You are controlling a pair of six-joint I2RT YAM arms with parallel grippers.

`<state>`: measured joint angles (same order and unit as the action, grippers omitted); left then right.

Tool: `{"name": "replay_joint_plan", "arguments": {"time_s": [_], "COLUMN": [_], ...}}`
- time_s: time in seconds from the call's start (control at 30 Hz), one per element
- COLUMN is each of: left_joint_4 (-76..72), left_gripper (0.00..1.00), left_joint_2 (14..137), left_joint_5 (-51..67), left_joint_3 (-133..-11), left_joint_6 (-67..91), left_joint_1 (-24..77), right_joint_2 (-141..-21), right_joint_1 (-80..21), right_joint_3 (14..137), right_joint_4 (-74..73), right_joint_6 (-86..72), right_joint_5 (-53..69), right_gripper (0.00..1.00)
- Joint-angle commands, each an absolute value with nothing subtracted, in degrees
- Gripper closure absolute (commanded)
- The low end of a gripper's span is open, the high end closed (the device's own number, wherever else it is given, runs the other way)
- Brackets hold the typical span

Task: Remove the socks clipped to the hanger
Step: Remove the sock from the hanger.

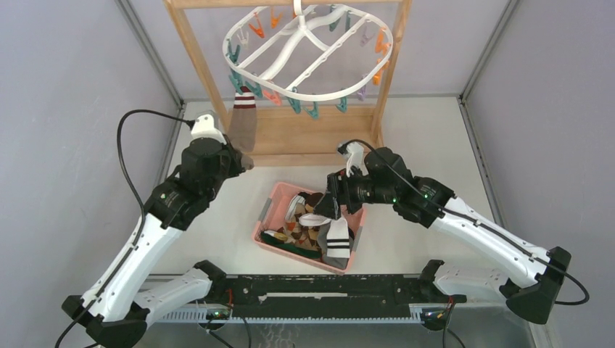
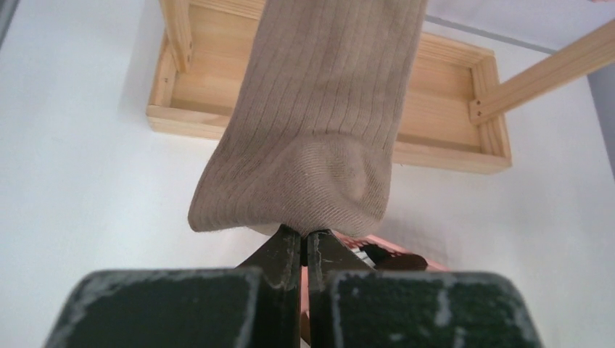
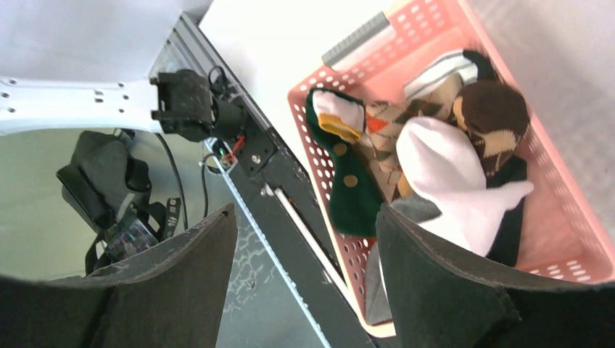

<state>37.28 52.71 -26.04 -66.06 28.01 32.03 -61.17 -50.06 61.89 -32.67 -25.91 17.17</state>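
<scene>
Clipped sock: one beige ribbed knit sock [image 1: 244, 127] with a brown-and-white striped cuff hangs by that cuff from the left front of the hanger, toe down. It is the only sock I can see on the rack.
Hanger: a white plastic oval drying rack [image 1: 330, 96] with curved cross bars, hung tilted from a wooden frame [image 1: 196, 51]. The other orange, teal and purple clips [image 1: 312, 110] dangle empty.
Left claw: the left gripper [image 2: 304, 241] is pinched closed on the toe of the beige sock [image 2: 312, 130], the soft fabric bunching just above the black fingertips. Holding the low end probably allows a downward tug to slip the cuff out of its clip.
Right claw: the right gripper [image 3: 304, 225] hovers over the basket with its fingers [image 3: 435, 283] spread wide and nothing between them.
Basket: a pink perforated plastic basket [image 1: 265, 217] sits between the arms and holds a heap of loose socks [image 3: 435, 145], white, brown argyle and dark green among them. A white black-striped sock [image 1: 337, 243] lies on top of the heap.
Progress: by my reckoning nearly finished, with one sock to free.
</scene>
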Motion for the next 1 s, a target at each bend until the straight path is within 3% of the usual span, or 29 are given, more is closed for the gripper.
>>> {"name": "replay_joint_plan", "arguments": {"time_s": [0.0,0.33,0.97], "left_joint_4": [42.83,50.13,44.13], "left_gripper": [1.00,1.00,1.00], "left_joint_2": [51.83,51.42,52.41], "left_joint_5": [-23.25,-17.99,-4.08], "left_joint_3": [-72.62,-80.15,-77.59], "left_joint_6": [32.41,39.71,53.47], "left_joint_1": [34.27,37.51,41.51], "right_joint_2": [-62.68,-63.71,-74.37], "right_joint_1": [-48.44,-46.85,-47.37], "right_joint_3": [66.98,69.07,81.82], "right_joint_4": [-28.94,-22.54,-18.74], "right_joint_6": [-24.66,-26.58,-19.41], "right_joint_5": [20.08,26.78,31.96], "right_gripper": [0.23,0.23,0.23]}}
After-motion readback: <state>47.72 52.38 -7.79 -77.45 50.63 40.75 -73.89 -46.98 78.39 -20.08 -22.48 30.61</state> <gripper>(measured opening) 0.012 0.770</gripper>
